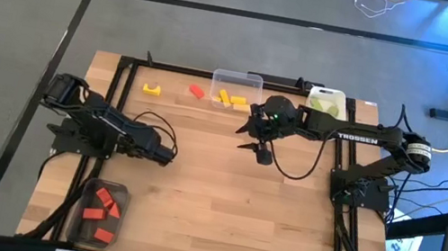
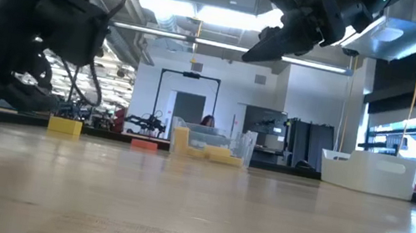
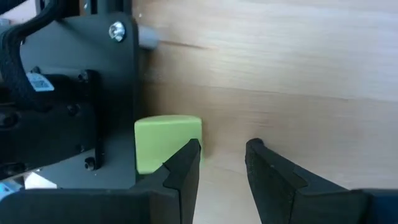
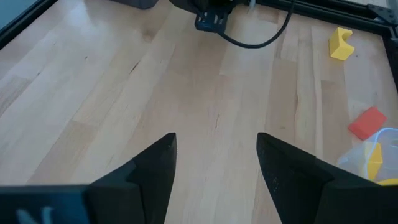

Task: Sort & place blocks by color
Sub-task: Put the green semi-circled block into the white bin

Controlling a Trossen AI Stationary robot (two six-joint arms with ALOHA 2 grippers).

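My left gripper (image 1: pixel 131 149) (image 3: pixel 222 158) hangs open, low over the table's left middle. A light green block (image 3: pixel 166 144) lies on the wood just outside one of its fingers, beside a dark metal plate; the high view hides this block. My right gripper (image 1: pixel 256 143) (image 4: pixel 216 149) is open and raised above the table's middle, holding nothing. A yellow arch (image 1: pixel 152 89) (image 4: pixel 341 43) and a red block (image 1: pixel 197 91) (image 4: pixel 368 121) lie near the far edge. Yellow blocks (image 1: pixel 230 99) sit in a clear container (image 1: pixel 238 80). My left gripper has one fingertip (image 3: pixel 189 152) right at the green block's side edge (image 3: pixel 198 134), with the block outside the gap between the fingers. Whether that finger touches the block cannot be told. The block rests flat on the table.
A container with green pieces (image 1: pixel 326 102) stands at the far right. A container with red blocks (image 1: pixel 101 207) stands at the near left corner. A black frame (image 1: pixel 125 63) runs along the table's edges. Bare wood lies across the middle and near right.
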